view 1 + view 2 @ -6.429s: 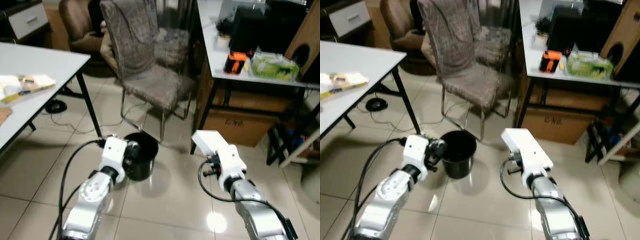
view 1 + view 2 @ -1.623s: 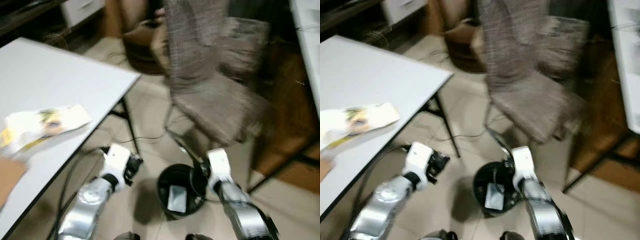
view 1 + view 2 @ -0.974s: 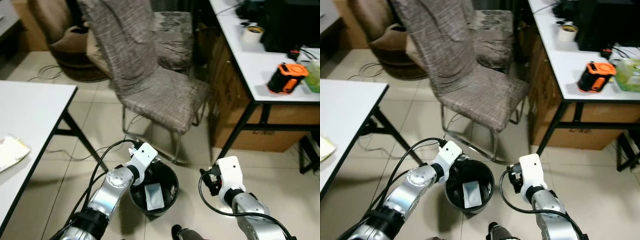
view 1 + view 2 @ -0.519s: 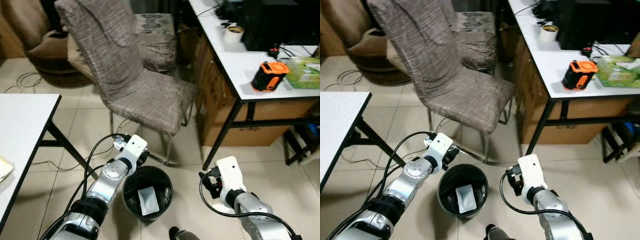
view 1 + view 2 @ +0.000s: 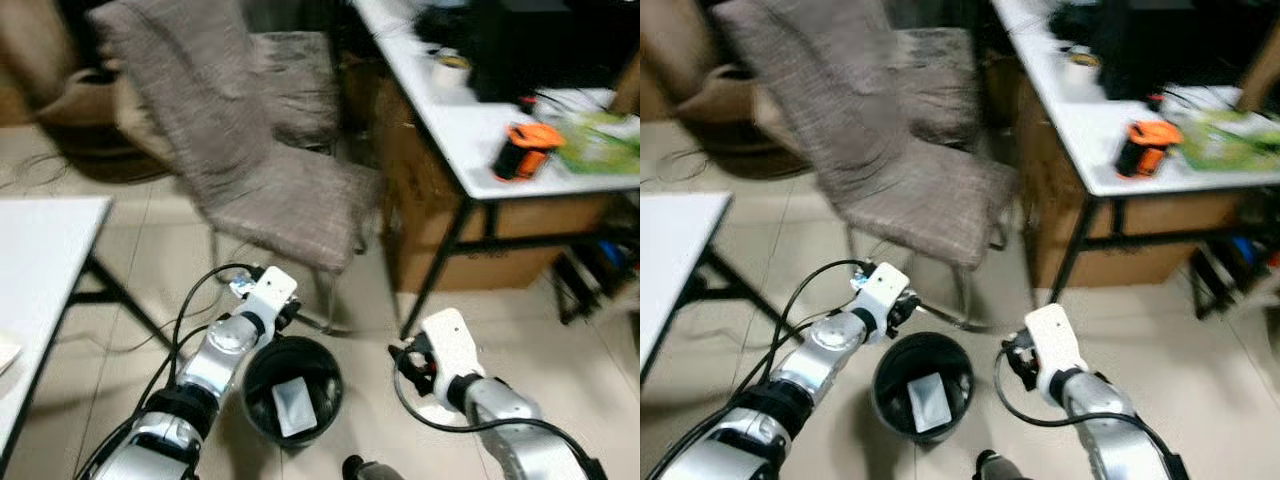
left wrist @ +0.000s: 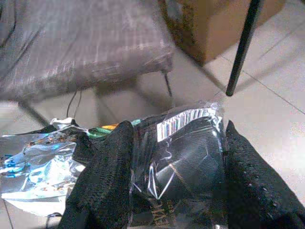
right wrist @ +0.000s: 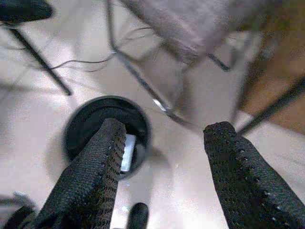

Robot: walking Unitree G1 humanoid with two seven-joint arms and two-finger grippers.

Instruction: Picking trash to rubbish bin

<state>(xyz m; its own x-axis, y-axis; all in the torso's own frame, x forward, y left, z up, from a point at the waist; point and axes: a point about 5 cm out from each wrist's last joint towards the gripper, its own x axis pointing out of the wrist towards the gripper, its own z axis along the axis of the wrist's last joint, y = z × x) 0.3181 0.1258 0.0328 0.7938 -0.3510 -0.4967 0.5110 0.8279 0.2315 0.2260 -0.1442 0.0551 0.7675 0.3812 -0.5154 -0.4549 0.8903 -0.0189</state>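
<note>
Two black textured fingers [image 7: 97, 176] of the right gripper [image 7: 164, 181] are seen spread wide apart, with nothing held between them. Beyond them, a round black bin [image 7: 106, 132] is seen standing on a pale tiled floor [image 7: 181, 191], partly covered by one finger. A flat, light-coloured piece of trash [image 7: 127, 151] is seen lying inside the bin. Just beyond the bin, the thin metal legs [image 7: 138, 81] of a chair are seen, with its grey fabric seat [image 7: 186, 24] above them. A thin cable [image 7: 81, 63] is seen trailing across the floor, and a dark table leg [image 7: 38, 59] is seen slanting nearby. The picture is somewhat blurred.
</note>
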